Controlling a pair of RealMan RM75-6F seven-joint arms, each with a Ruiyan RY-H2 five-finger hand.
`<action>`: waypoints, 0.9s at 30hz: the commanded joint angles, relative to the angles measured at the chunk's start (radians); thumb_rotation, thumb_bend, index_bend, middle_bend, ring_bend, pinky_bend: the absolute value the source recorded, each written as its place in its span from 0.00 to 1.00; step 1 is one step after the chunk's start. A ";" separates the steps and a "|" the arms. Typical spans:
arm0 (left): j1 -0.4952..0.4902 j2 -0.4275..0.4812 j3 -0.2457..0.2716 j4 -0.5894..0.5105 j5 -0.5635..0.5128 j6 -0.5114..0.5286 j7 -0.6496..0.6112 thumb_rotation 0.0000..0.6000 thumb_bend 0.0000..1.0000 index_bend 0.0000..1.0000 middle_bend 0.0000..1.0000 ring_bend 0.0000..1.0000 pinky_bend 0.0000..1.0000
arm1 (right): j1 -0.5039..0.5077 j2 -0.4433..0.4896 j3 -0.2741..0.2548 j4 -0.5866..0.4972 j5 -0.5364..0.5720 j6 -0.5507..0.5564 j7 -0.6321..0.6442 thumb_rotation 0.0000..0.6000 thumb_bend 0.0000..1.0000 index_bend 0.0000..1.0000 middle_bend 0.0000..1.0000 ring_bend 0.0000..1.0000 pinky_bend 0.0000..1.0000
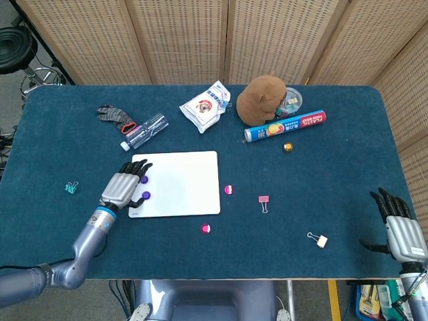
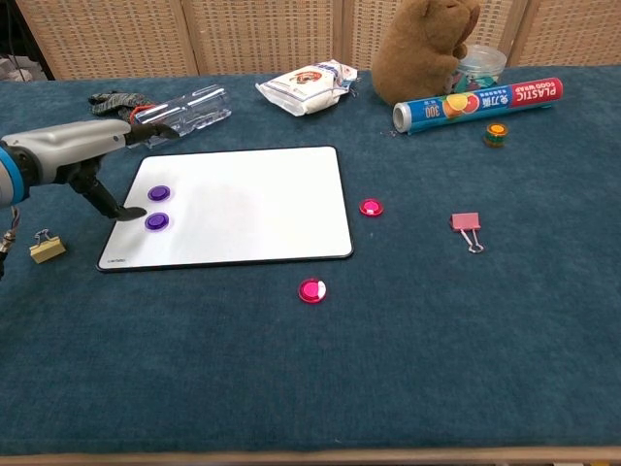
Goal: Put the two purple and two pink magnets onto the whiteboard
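Head view: whiteboard (image 1: 184,182) holds two purple magnets (image 1: 146,195) at its 9 o'clock edge, left hand (image 1: 121,188) beside them, fingers spread, holding nothing; right hand (image 1: 400,231) idle at table's 4 o'clock, fingers apart, empty. Chest view: two pink magnets (image 2: 312,289) on cloth at board's 3 and 5 o'clock (small, light, rigid, slick domes; likely pinch by rim).

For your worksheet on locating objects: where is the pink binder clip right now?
In the chest view the pink binder clip lies on the blue cloth right of the whiteboard, well to the right of both pink magnets.
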 commanded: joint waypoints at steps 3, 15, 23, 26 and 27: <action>0.096 0.119 0.033 -0.085 0.142 0.133 -0.100 1.00 0.24 0.00 0.00 0.00 0.00 | 0.004 -0.018 -0.001 0.012 -0.019 0.012 -0.014 1.00 0.00 0.00 0.00 0.00 0.00; 0.257 0.264 0.084 -0.155 0.240 0.330 -0.202 1.00 0.09 0.00 0.00 0.00 0.00 | 0.056 -0.059 0.014 -0.004 -0.089 0.020 -0.103 1.00 0.00 0.03 0.00 0.00 0.00; 0.330 0.340 0.102 -0.207 0.255 0.390 -0.241 1.00 0.09 0.00 0.00 0.00 0.00 | 0.199 -0.085 0.064 -0.090 -0.082 -0.137 -0.250 1.00 0.00 0.14 0.00 0.00 0.00; 0.342 0.358 0.100 -0.212 0.264 0.400 -0.258 1.00 0.09 0.00 0.00 0.00 0.00 | 0.265 -0.096 0.095 -0.120 -0.038 -0.227 -0.274 1.00 0.00 0.16 0.00 0.00 0.00; 0.347 0.365 0.099 -0.213 0.268 0.402 -0.266 1.00 0.09 0.00 0.00 0.00 0.00 | 0.294 -0.103 0.108 -0.130 -0.015 -0.265 -0.281 1.00 0.00 0.17 0.00 0.00 0.00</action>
